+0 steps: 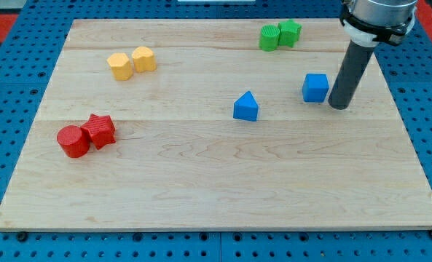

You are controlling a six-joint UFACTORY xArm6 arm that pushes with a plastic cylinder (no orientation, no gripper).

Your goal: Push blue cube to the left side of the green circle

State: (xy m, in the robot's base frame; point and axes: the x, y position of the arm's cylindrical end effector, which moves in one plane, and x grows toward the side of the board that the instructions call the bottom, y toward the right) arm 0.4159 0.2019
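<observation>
The blue cube sits on the wooden board at the view's right. My tip rests on the board just right of the cube, very close to its right side and slightly lower. The green circle lies near the view's top, right of centre, touching a green star on its right. The cube is below and to the right of the green circle.
A blue triangular block lies left of the cube. Two yellow blocks sit at the upper left. A red circle and a red star sit at the left. The board's right edge is near my tip.
</observation>
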